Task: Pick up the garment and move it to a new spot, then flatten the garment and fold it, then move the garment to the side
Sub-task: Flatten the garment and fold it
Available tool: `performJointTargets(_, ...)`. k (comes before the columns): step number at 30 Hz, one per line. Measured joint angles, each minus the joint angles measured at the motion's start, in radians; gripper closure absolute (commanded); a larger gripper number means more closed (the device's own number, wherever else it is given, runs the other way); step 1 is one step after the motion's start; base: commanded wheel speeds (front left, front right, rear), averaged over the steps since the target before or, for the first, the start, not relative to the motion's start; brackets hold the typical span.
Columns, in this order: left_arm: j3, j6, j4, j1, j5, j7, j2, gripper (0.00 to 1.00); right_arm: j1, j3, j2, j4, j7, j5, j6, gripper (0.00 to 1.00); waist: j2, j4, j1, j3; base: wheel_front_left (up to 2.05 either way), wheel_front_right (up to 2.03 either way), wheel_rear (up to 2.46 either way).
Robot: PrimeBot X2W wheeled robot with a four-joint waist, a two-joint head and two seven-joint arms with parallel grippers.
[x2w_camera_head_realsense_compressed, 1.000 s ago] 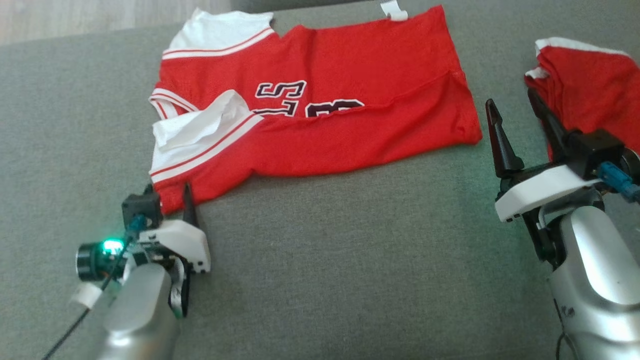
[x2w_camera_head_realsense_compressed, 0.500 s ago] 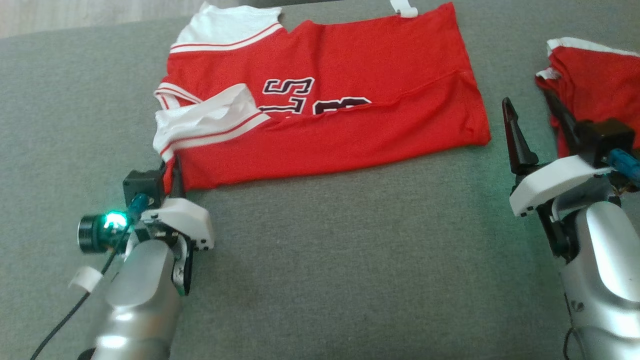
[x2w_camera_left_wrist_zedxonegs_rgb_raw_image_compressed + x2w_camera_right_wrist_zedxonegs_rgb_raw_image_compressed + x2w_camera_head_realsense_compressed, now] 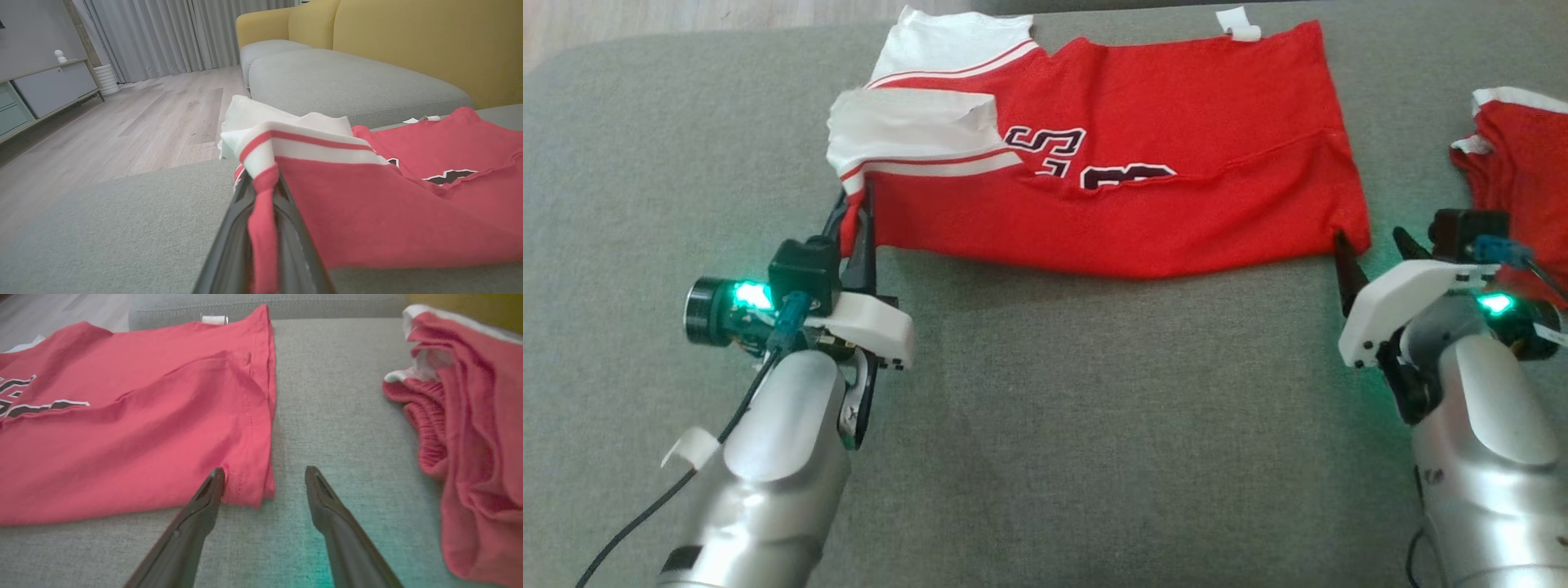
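Roughly half the task looks done, judging by how things lie. The garment (image 3: pixel 1143 163), a red jersey, is spread across the upper middle of the head view. A lengthwise fold is already in it, so its near strip covers the lower part of the dark lettering (image 3: pixel 1086 159). The remaining folds and the move to the side are not yet done.

The left gripper (image 3: pixel 856 220) is closed tight on the garment's near left corner. In the left wrist view red cloth is pinched between its fingers (image 3: pixel 229 228), with the white sleeve (image 3: pixel 265 130) bunched just above. The right gripper (image 3: pixel 264 471) is wide open and holds nothing. One fingertip touches the hem at the near right corner and the other rests over bare cushion (image 3: pixel 1094 425).

The garment's near edge runs nearly straight between the two grippers. Its far edge lies close to the cushion's far rim at the top of the frame, where a white tag (image 3: pixel 1240 23) sticks out, so there is little room that way.

The lower half of the frame is open grey cushion and offers the most space. The left side is bare too, out to the floor (image 3: pixel 645 20) in the upper left corner. On the right a second red garment (image 3: pixel 1519 155) lies just beside the right gripper, leaving a narrow strip of cushion between the two pieces.
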Motion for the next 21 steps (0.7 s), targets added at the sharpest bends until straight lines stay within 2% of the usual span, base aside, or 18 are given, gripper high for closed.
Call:
performJointTargets(8,-0.023,-0.007,-0.023,0.000,0.000,0.005,-0.002,1.00,-0.095,-0.051,0.022,0.139,0.005,-0.039,0.000,0.00,0.0000,0.029,0.0000,0.031,0.00,0.00,0.00)
performJointTargets(9,-0.024,-0.006,-0.025,0.000,0.000,0.005,-0.002,1.00,-0.109,-0.051,0.021,0.153,0.005,-0.047,0.000,0.24,0.0000,0.032,0.0000,0.034,0.00,0.00,0.00)
performJointTargets(10,-0.025,-0.006,-0.027,0.000,0.000,0.005,-0.002,1.00,-0.123,-0.049,0.021,0.164,0.004,-0.054,0.000,1.00,0.0000,0.035,0.0000,0.037,0.00,0.00,0.00)
performJointTargets(18,-0.027,-0.005,-0.019,0.007,-0.002,0.013,0.006,1.00,-0.153,0.018,-0.019,0.214,-0.032,-0.082,0.000,1.00,0.0000,0.033,0.0000,0.023,0.00,0.00,0.00)
performJointTargets(21,-0.027,-0.005,-0.007,0.041,-0.008,0.018,0.021,1.00,-0.151,0.086,-0.055,0.211,-0.032,-0.038,0.000,1.00,0.0000,0.014,0.0000,-0.007,0.00,0.00,0.00)
